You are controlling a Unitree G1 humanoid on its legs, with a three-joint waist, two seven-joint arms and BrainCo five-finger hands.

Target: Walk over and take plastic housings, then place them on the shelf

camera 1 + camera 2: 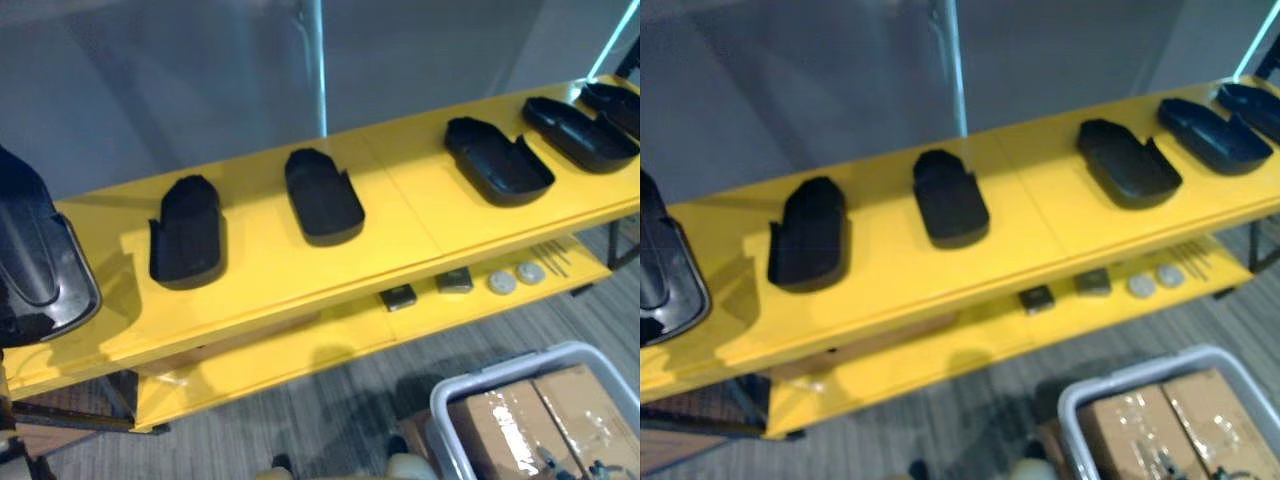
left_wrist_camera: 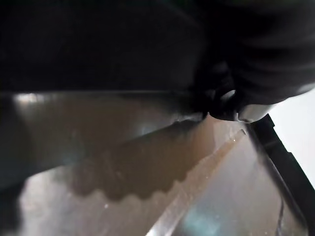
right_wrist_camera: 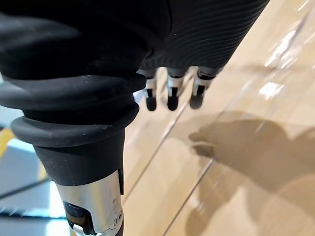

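Several black plastic housings lie in a row on the yellow shelf top (image 1: 420, 215): one at the left (image 1: 187, 232), one beside it (image 1: 322, 195), one further right (image 1: 497, 160), and more at the far right end (image 1: 580, 132). Another glossy dark housing (image 1: 35, 260) with a grey rim hangs over the shelf's left end, on my left arm's side. My left hand (image 2: 266, 44) appears as a dark mass pressed close against that housing. My right hand (image 3: 170, 93) hangs over a tan surface, fingers straight and holding nothing.
The lower yellow shelf (image 1: 300, 350) carries small dark blocks (image 1: 398, 296) and round pale discs (image 1: 501, 282). A white bin (image 1: 450, 400) with cardboard boxes stands on the grey carpet at the lower right. A grey wall with a pale pole (image 1: 315, 65) rises behind the shelf.
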